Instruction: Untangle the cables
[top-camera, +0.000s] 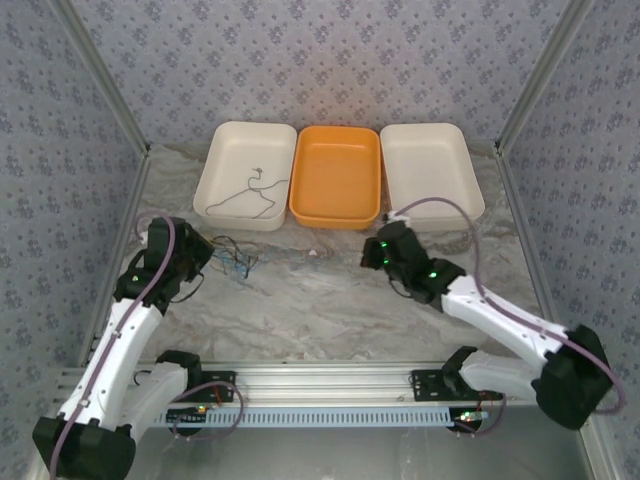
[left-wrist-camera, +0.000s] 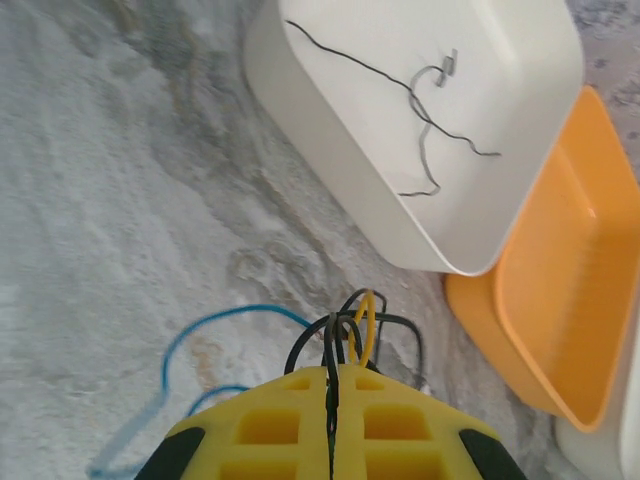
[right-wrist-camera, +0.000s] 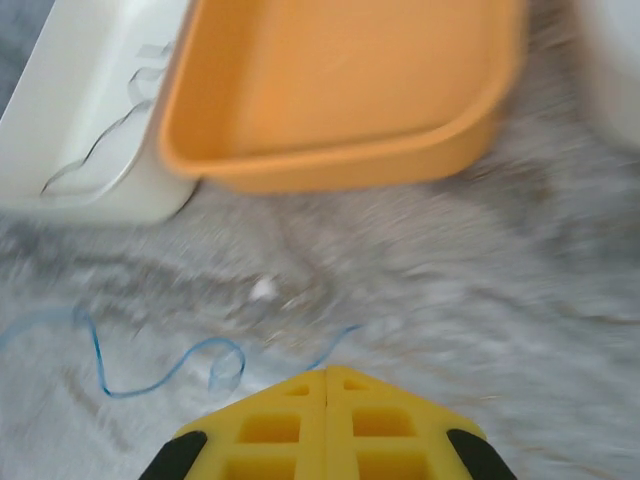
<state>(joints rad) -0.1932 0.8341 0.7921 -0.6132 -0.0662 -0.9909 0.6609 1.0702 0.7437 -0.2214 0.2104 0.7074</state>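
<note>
My left gripper (left-wrist-camera: 332, 370) (top-camera: 204, 256) is shut on a small tangle of cables (left-wrist-camera: 352, 330) (top-camera: 236, 263): dark loops and one tan wire stick up from between its yellow fingers. A blue-green cable (left-wrist-camera: 205, 325) curls on the marble to their left. Two dark grey cables lie in the left white tray (left-wrist-camera: 340, 150) (top-camera: 218, 150). My right gripper (right-wrist-camera: 326, 372) (top-camera: 373, 252) is shut, well above the table's middle. The blue-green cable (right-wrist-camera: 160, 380) loops beyond its fingertips; it is not pinched there.
An orange tray (top-camera: 338, 180) (right-wrist-camera: 340, 90) (left-wrist-camera: 570, 300) stands at the back centre, with a second white tray (top-camera: 432, 170) to its right. A small white speck (right-wrist-camera: 262, 290) lies on the marble ahead of my right gripper. Patterned walls close in both sides.
</note>
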